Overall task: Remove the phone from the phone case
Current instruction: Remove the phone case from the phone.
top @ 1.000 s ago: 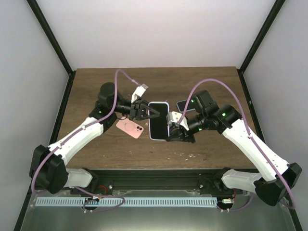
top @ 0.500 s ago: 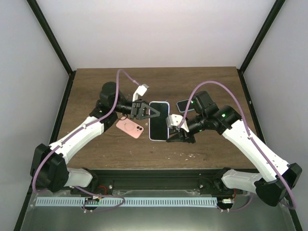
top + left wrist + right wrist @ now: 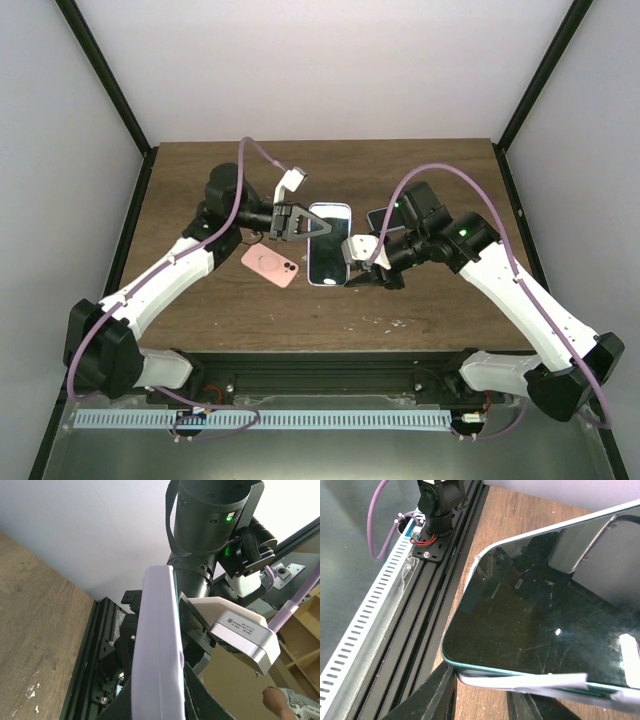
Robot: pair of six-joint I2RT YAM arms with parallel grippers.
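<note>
A phone with a dark screen (image 3: 328,248) sits in a lilac phone case (image 3: 157,655) and is held above the table, tilted. My left gripper (image 3: 300,228) is shut on the case's left long edge; in the left wrist view that edge fills the space between its fingers (image 3: 205,700). My right gripper (image 3: 358,262) is at the phone's near right corner. In the right wrist view the case lip (image 3: 520,681) has come away from the phone's teal edge (image 3: 485,666). The right fingers (image 3: 427,695) stand apart below that corner, with wood showing between them.
A pink phone case (image 3: 271,266) lies on the wooden table (image 3: 200,180) left of the held phone. A small dark device (image 3: 380,217) lies behind the right wrist. The black rail and white cable duct (image 3: 375,605) run along the near table edge.
Both grippers and the phone have shifted a little away from the near edge. The right gripper is still at the phone's near right corner and its jaws have widened slightly.
</note>
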